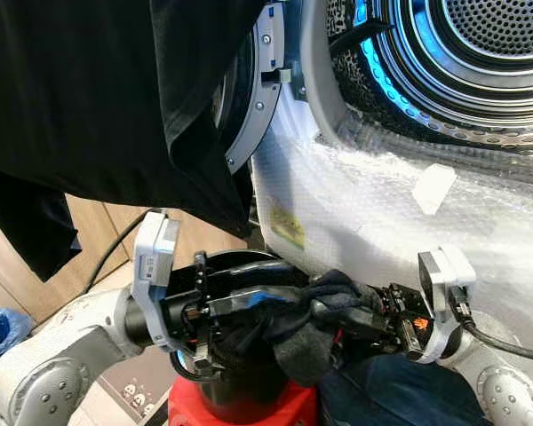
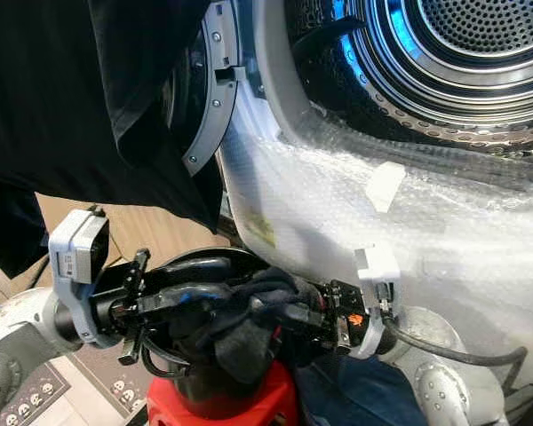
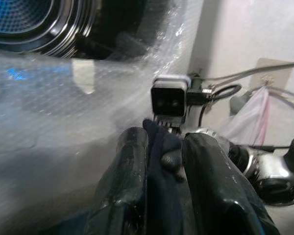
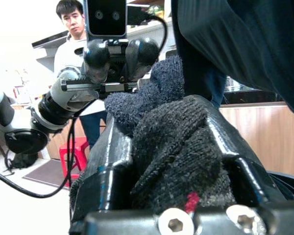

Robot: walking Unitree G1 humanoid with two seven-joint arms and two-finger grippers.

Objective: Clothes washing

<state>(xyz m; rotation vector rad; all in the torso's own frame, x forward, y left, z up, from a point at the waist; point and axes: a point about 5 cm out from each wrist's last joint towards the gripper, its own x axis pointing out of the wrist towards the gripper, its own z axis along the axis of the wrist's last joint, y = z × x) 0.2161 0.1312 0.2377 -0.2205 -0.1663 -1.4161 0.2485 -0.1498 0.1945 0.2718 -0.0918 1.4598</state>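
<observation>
**Dark knit sock held between both hands below the open drum**

Dark grey knit, a sock (image 1: 306, 324), is gripped from two sides. My left hand (image 1: 249, 306) is narrowed on it from the left, fingers (image 3: 132, 181) pinching the cloth between them. My right hand (image 1: 360, 319) is clamped on a bunched fold of the same sock from the right. The sock sits over a black bucket (image 1: 240, 382) on a red stool (image 1: 249, 410), low in front of the washer (image 1: 355, 213).

Risks, as I judge them: with both hands pulling one small piece, it may stretch or slip from one grip when I lift. A trailing end could snag the bucket rim. A black garment (image 1: 89, 98) hangs over the door (image 1: 253, 106) on my left and could catch my left arm as it rises.

Room: the drum (image 1: 462, 53) stands open above and to the right, its mouth unobstructed. The washer's front is wrapped in bubble film (image 1: 382, 195), close to my right wrist, so clearance there is slight. The path upward lies between the door edge and the drum's lower lip. A person (image 4: 71, 29) stands beyond my left arm.
</observation>
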